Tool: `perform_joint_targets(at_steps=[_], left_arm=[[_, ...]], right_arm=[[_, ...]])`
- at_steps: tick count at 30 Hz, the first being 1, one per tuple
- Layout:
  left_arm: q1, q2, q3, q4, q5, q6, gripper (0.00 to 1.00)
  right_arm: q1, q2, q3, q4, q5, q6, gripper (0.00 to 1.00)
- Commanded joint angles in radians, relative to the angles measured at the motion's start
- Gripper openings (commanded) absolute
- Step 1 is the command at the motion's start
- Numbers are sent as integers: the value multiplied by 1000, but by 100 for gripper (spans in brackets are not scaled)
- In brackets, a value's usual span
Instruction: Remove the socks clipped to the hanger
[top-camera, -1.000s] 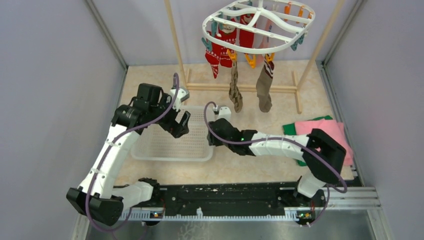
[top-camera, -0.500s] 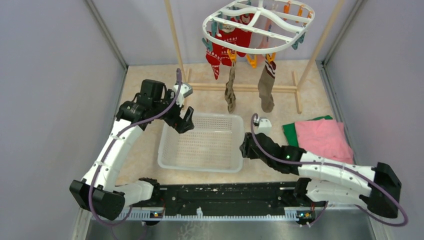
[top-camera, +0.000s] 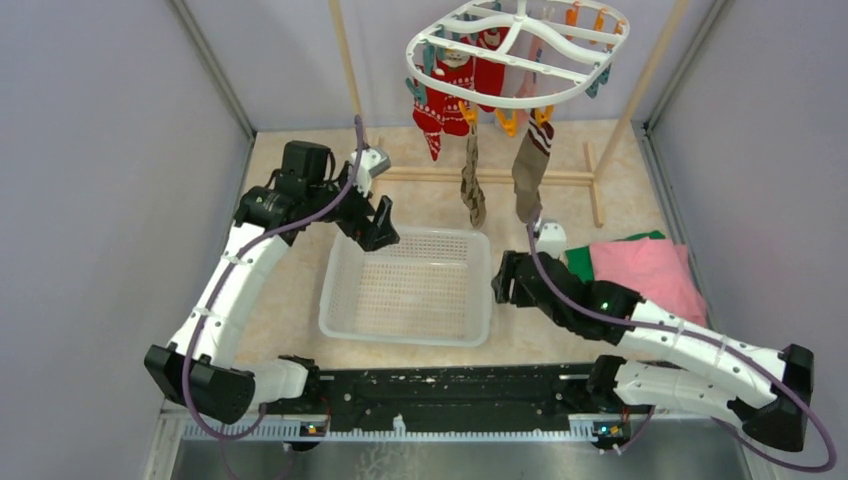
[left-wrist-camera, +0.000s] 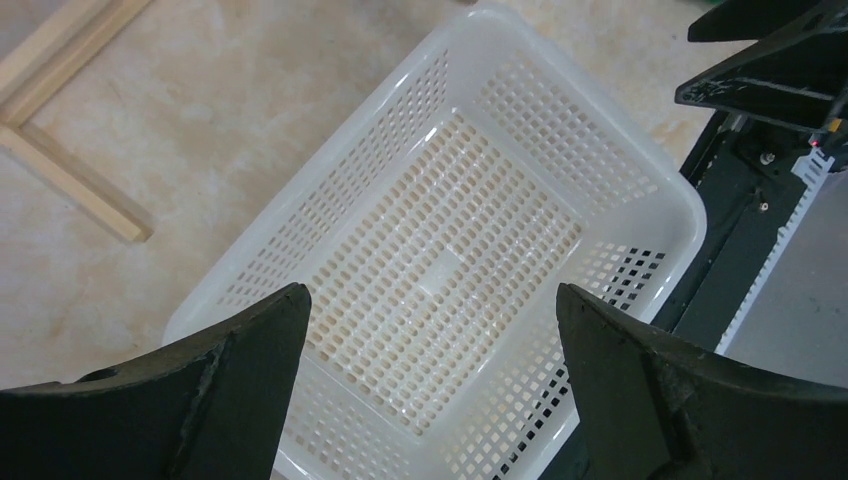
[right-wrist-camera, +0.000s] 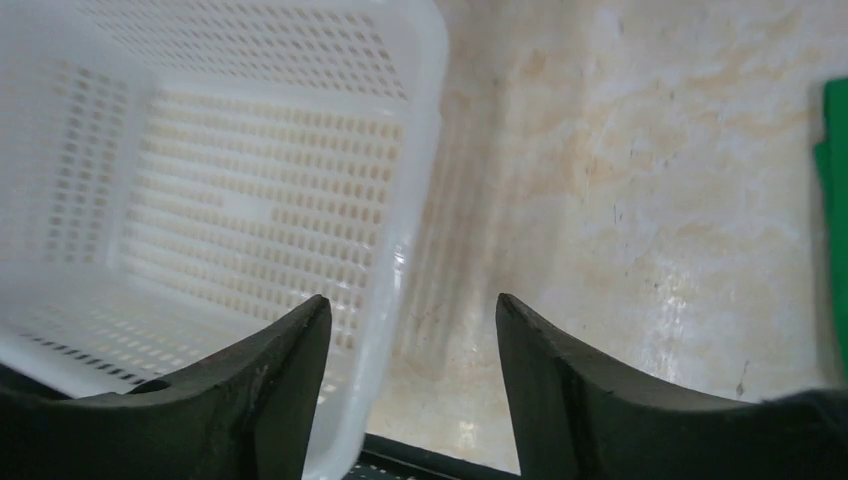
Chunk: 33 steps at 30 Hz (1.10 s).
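Found at the far middle, hung on the wooden rack (top-camera: 346, 62): the hanger (top-camera: 517, 50), with red socks (top-camera: 450, 100) clipped at its left and brown argyle socks (top-camera: 528, 175) dangling below its near edge. Hovering over the far left corner of the white mesh basket (top-camera: 405, 338), spread wide and empty: the left gripper (left-wrist-camera: 432, 345). Poised at the basket's right rim, fingers apart with nothing between them: the right gripper (right-wrist-camera: 408, 365). Lying at the right, just beyond that arm: pink and green cloths (top-camera: 645, 275).

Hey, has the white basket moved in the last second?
Yes. Judged against the wooden rack's floor bar, the basket has slid to the right and a little nearer the arms' bases.
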Motion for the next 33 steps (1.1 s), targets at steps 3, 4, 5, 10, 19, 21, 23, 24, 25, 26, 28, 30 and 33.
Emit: perform_joint_targets(at_steps=[3, 4, 5, 10, 19, 21, 23, 24, 25, 26, 28, 30, 33], left_arm=[[-2, 28, 123, 78, 102, -53, 99], [-2, 38, 135, 77, 109, -56, 99], [-5, 45, 145, 79, 116, -57, 99], [-12, 67, 175, 82, 151, -71, 99], [-12, 44, 180, 65, 202, -81, 99], [-13, 36, 175, 54, 205, -82, 99], [-13, 31, 174, 40, 210, -80, 99], [-13, 28, 173, 35, 214, -79, 99], [-13, 24, 170, 31, 218, -75, 99], [-12, 19, 167, 29, 223, -75, 99], [-12, 9, 158, 30, 224, -75, 99], [-13, 0, 152, 27, 229, -73, 99], [-12, -8, 148, 23, 234, -65, 99]], right_arm=[[-13, 2, 434, -143, 123, -205, 69], [-12, 13, 500, -175, 141, -233, 71], [-14, 21, 563, -205, 161, -268, 74], [-45, 55, 792, -220, 238, -467, 83], [-425, 113, 759, -92, -113, -618, 84], [-451, 109, 702, -25, -204, -642, 83], [-452, 130, 690, 6, -230, -665, 81], [-452, 148, 693, 12, -238, -673, 80], [-452, 164, 696, 21, -251, -682, 78], [-452, 181, 697, 36, -262, -689, 76], [-452, 208, 703, 55, -250, -698, 66], [-451, 227, 708, 72, -246, -703, 52], [-451, 243, 709, 88, -283, -709, 28]])
